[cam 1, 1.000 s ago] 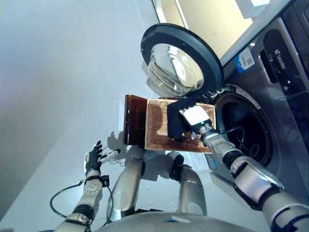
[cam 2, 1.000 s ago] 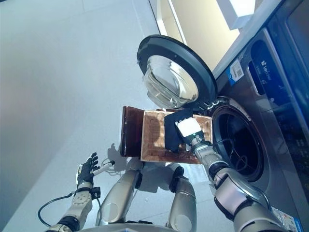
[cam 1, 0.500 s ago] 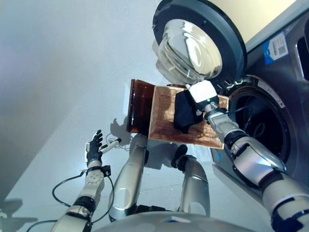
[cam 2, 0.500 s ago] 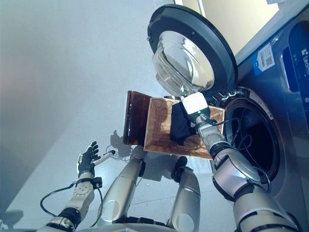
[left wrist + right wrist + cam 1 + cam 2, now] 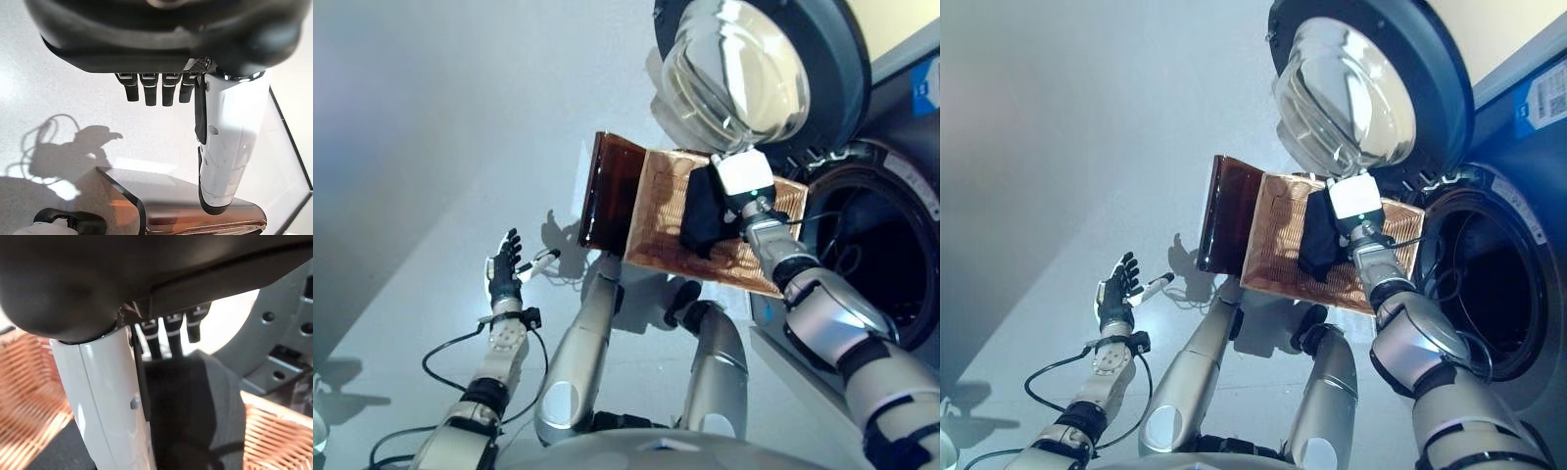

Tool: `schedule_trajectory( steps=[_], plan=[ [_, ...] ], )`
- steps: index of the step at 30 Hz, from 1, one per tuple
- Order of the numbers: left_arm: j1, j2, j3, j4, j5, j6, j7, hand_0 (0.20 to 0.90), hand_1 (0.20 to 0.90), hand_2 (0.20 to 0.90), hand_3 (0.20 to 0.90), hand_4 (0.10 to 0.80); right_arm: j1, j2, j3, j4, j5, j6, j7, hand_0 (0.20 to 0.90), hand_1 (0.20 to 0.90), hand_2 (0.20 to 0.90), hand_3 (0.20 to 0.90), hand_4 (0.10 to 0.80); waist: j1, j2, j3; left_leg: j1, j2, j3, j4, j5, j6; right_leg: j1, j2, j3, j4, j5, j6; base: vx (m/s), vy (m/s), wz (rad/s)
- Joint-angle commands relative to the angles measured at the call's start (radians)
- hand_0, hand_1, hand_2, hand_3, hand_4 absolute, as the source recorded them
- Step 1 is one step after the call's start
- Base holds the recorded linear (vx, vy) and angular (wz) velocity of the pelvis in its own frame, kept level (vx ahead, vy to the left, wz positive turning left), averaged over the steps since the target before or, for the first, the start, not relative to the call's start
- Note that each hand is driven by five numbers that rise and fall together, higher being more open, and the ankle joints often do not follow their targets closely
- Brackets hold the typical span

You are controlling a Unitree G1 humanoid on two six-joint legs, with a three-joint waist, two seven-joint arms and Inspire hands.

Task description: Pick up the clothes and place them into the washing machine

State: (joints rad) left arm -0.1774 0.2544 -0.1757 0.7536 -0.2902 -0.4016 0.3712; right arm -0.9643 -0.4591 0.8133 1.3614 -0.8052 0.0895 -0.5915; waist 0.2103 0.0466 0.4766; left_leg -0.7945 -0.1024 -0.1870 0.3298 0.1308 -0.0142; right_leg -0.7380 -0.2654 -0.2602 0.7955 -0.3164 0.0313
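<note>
Grey floor at far left, where the left hand (image 5: 503,275) is held idle, fingers straight, nothing grasped. At centre, a copper-brown basket (image 5: 658,211) is seen. A dark cloth (image 5: 701,217) lies in it at the right hand (image 5: 745,177), fingers and thumb spread. Rightmost, the washer drum (image 5: 891,264) stands open under its door (image 5: 756,69). Step judged: reach-in. Next, a grip on the cloth is called for.

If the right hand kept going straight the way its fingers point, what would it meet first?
Most likely the open washer door: the right hand, open at the dark garment in the basket, points at it. Depth is unclear.
</note>
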Motion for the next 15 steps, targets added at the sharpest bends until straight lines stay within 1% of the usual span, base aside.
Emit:
schedule_trajectory(
  steps=[1, 7, 10, 12, 13, 14, 15],
  plan=[
    [0.002, 0.038, 0.019, -0.056, -0.009, -0.071, 0.037, 0.900, 0.900, 0.900, 0.900, 0.800, -0.132, -0.050, 0.020, 0.014, 0.022, 0.008, -0.016, 0.900, 0.900, 0.900, 0.900, 0.800, 0.052, 0.043, -0.002, -0.049, -0.066, 0.041, 0.181, -0.180, -0.003, 0.023, -0.002, 0.028, -0.046, 0.081, -0.007, 0.007, -0.010, 0.13],
    [-0.013, 0.032, 0.018, -0.044, 0.002, -0.061, 0.042, 0.900, 0.900, 0.900, 0.900, 0.800, -0.111, -0.016, 0.031, 0.032, -0.002, 0.018, -0.010, 0.900, 0.900, 0.900, 0.900, 0.800, 0.064, 0.053, 0.007, -0.088, -0.082, 0.033, 0.210, -0.183, -0.001, -0.018, -0.011, 0.030, 0.006, 0.055, -0.020, -0.004, -0.009, 0.07],
    [-0.014, 0.025, 0.013, -0.040, 0.013, -0.056, 0.042, 0.900, 0.900, 0.900, 0.900, 0.800, -0.086, 0.011, 0.032, 0.038, -0.022, 0.027, -0.002, 0.900, 0.900, 0.900, 0.900, 0.800, 0.069, 0.060, 0.010, -0.094, -0.087, 0.025, 0.211, -0.181, -0.001, -0.023, -0.017, 0.023, 0.022, 0.042, -0.023, -0.002, -0.022, 0.12],
    [-0.014, 0.021, 0.011, -0.038, 0.018, -0.052, 0.038, 0.900, 0.900, 0.900, 0.900, 0.800, -0.060, 0.031, 0.033, 0.034, -0.039, 0.030, -0.002, 0.540, 0.540, 0.540, 0.540, 0.543, 0.070, 0.062, 0.013, -0.091, -0.089, 0.017, 0.209, -0.179, -0.002, -0.018, -0.019, 0.021, 0.024, 0.038, -0.023, 0.008, -0.025, 0.12],
    [-0.013, 0.019, 0.012, -0.035, 0.020, -0.049, 0.038, 0.900, 0.900, 0.900, 0.900, 0.800, -0.040, 0.052, 0.033, 0.029, -0.056, 0.034, 0.002, 0.422, 0.422, 0.422, 0.422, 0.459, 0.071, 0.064, 0.014, -0.086, -0.090, 0.013, 0.205, -0.176, -0.002, -0.016, -0.018, 0.021, 0.031, 0.034, -0.023, 0.005, -0.009, 0.11],
    [-0.012, 0.020, 0.012, -0.035, 0.020, -0.049, 0.038, 0.900, 0.900, 0.900, 0.900, 0.800, -0.039, 0.053, 0.033, 0.029, -0.056, 0.034, 0.002, 0.392, 0.392, 0.392, 0.392, 0.437, 0.071, 0.063, 0.014, -0.085, -0.091, 0.013, 0.204, -0.176, -0.002, -0.016, -0.019, 0.020, 0.031, 0.034, -0.023, -0.005, -0.010, 0.10],
    [-0.013, 0.019, 0.012, -0.020, 0.022, -0.047, 0.038, 0.900, 0.900, 0.900, 0.900, 0.800, -0.027, 0.065, 0.035, 0.029, -0.062, 0.034, 0.004, 0.403, 0.403, 0.403, 0.403, 0.445, 0.072, 0.063, 0.014, -0.083, -0.092, 0.011, 0.204, -0.175, -0.003, -0.013, -0.018, 0.018, 0.029, 0.032, -0.025, -0.017, -0.018, 0.09]
  ],
)
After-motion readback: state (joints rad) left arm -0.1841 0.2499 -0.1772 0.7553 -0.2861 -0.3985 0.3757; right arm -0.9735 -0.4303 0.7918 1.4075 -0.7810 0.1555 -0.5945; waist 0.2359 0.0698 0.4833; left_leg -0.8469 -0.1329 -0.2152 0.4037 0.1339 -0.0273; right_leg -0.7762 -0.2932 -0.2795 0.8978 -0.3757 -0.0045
